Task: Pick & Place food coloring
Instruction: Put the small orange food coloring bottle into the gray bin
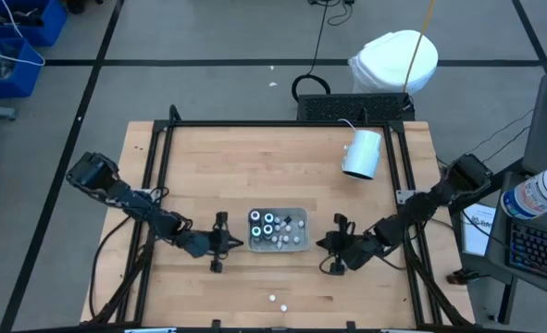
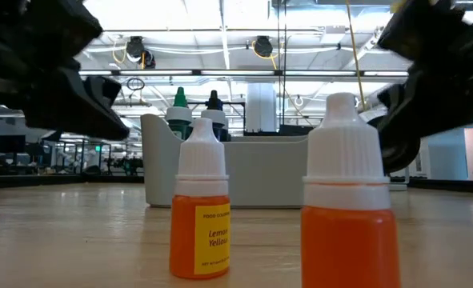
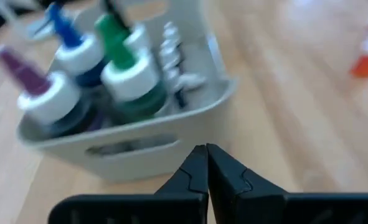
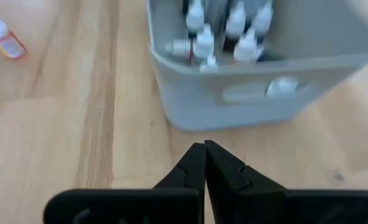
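Okay, both my jaws clenched, empty: left gripper (image 1: 229, 242) just left of the grey bin (image 1: 300, 242), right gripper (image 1: 327, 243) just right of it. Food coloring (image 1: 267, 225) stands inside bin; two orange bottles (image 1: 277, 302) lie well apart from it.

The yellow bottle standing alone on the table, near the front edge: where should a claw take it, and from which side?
Grip the Lemon Yellow bottle across its round orange body, below the white cap, coming in level from the side. It stands upright in the open, apart from the second orange bottle, and the tapered cap would probably slip.
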